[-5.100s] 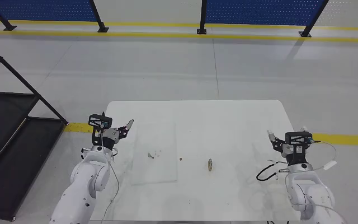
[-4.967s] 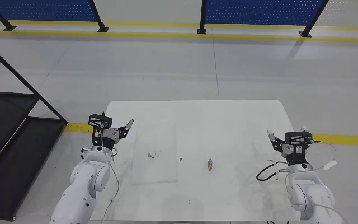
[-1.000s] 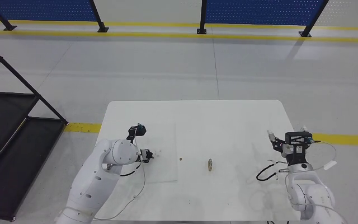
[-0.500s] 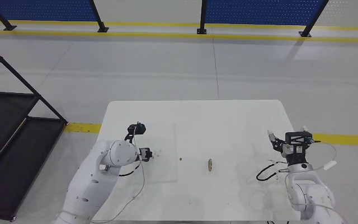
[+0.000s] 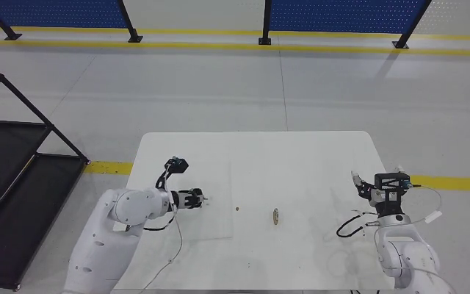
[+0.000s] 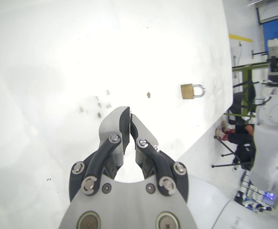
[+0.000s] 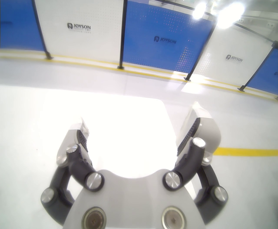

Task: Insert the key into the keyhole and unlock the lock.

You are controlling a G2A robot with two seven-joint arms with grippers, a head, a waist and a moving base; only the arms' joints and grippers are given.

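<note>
White tabletop (image 5: 308, 162) under everything. Nearest, the left gripper (image 6: 129, 112) is clenched on what looks like the key (image 6: 131, 111), only a sliver showing at the tips. Past a brown speck (image 6: 148, 94), the lock (image 6: 192, 91) lies flat, unheld. Right gripper (image 7: 139, 130) sits spread wide at the far edge. Worry: nothing pins the lock, so it skids, or the key twists in that thin pinch.

Bright overhead lamps (image 7: 230, 13) flare white; glare washes out the table (image 6: 65, 54), and straight lines bend at the wrist views' edges.
</note>
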